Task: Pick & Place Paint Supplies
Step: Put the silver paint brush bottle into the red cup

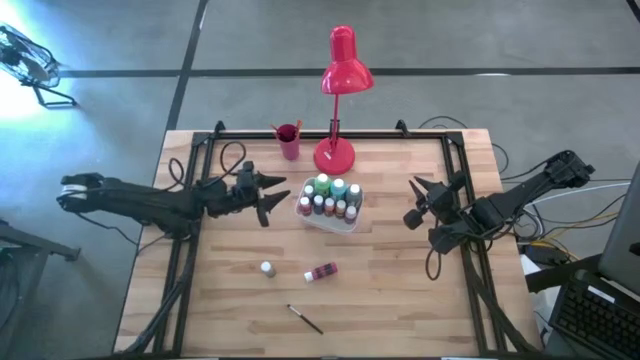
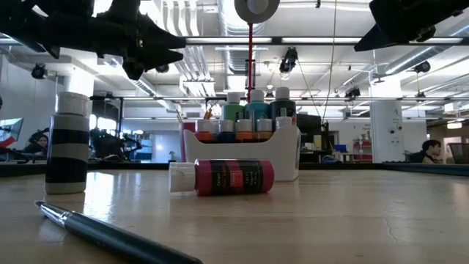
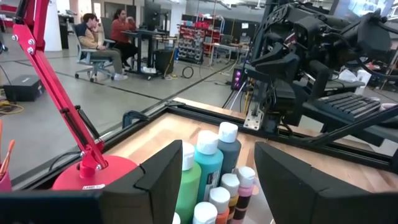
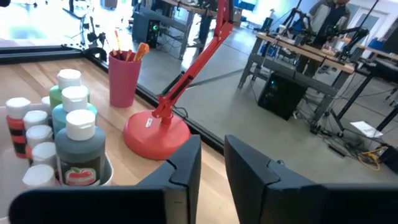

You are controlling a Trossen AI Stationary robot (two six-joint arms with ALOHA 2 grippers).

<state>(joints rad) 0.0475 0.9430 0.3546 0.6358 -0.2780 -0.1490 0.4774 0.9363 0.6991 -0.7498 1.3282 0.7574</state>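
Paint supplies are split between tray and table: most of the small bottles [image 1: 330,196] stand packed in the white tray [image 1: 322,221] at the table's centre, just at 6 o'clock of the red desk lamp [image 1: 337,100]. Still loose are a red bottle [image 1: 321,272] lying on its side at 6 o'clock of the tray, a dark bottle with a pale cap [image 1: 267,268] standing at its 7 o'clock, and a thin pen [image 1: 305,318] farther out toward 6 o'clock.

The left gripper [image 1: 272,196] hovers at 9 o'clock of the tray, fingers half open and empty. The right gripper [image 1: 418,200] hangs at 3 o'clock of it, fingers nearly together with a narrow gap, nothing between them.

I judge this a pause between picks. The next move calls for one arm to swing toward 6 o'clock, drop over the lying red bottle and close across its body, not its cap.
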